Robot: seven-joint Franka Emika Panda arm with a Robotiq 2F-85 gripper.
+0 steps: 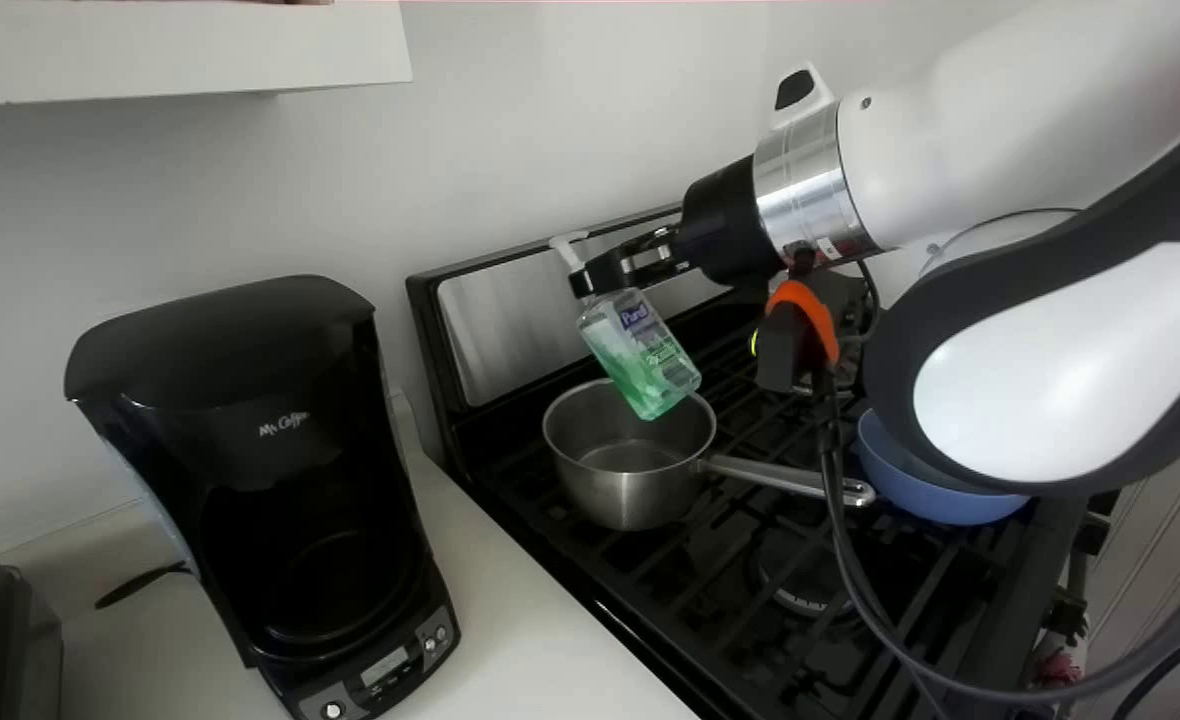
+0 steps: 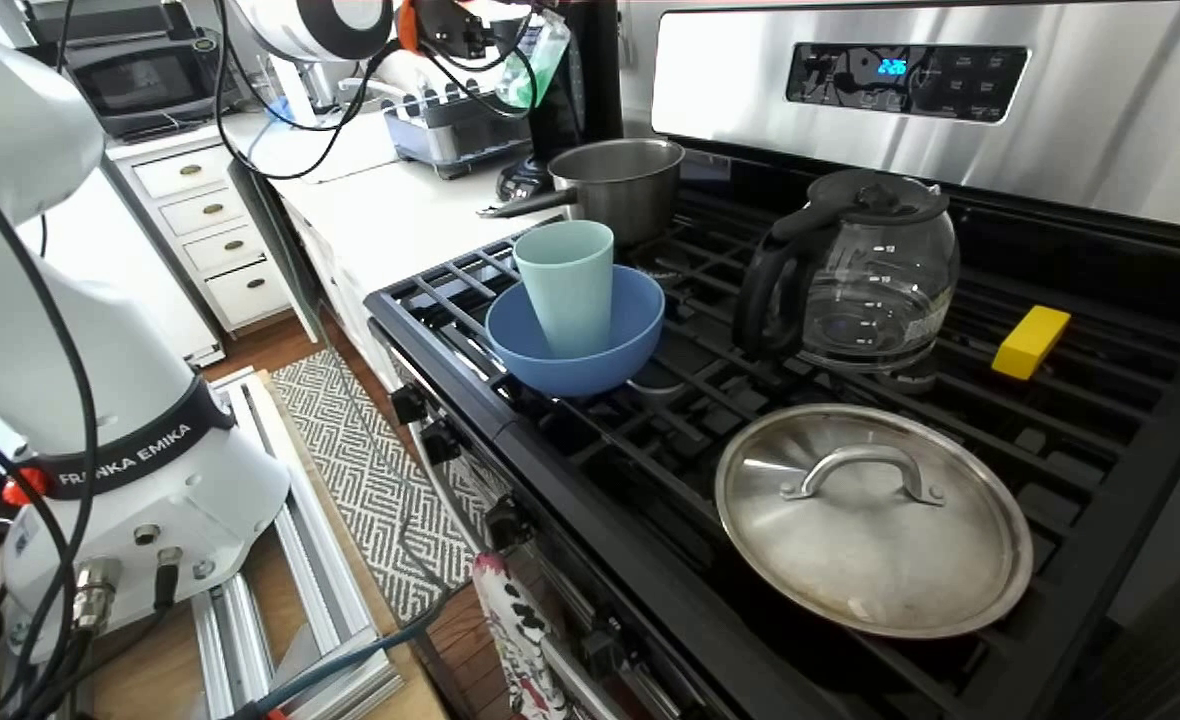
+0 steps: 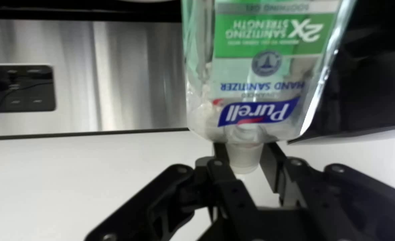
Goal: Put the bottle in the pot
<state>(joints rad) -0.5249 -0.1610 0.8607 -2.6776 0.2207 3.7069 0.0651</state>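
The bottle (image 1: pixel 640 350) is clear, with a green-and-white label and a white pump top. My gripper (image 1: pixel 595 275) is shut on its neck and holds it tilted in the air. In the wrist view the bottle (image 3: pixel 257 67) fills the upper middle, its neck between the fingers (image 3: pixel 244 157). The pot (image 1: pixel 625 500), a steel saucepan, stands on the stove, its handle toward the blue bowl. The bottle's lower end overlaps the pot's opening in this exterior view. In an exterior view the bottle (image 2: pixel 548 60) hangs higher than the rim of the pot (image 2: pixel 630 205), partly behind cables.
A black coffee maker (image 1: pixel 250 380) stands on the counter beside the stove. A blue bowl (image 2: pixel 570 375) holds a light-blue cup (image 2: pixel 570 280) near the pot. A glass kettle (image 2: pixel 880 280), a steel lid (image 2: pixel 870 560) and a yellow block (image 2: pixel 1032 342) lie on the grates (image 2: pixel 690 400).
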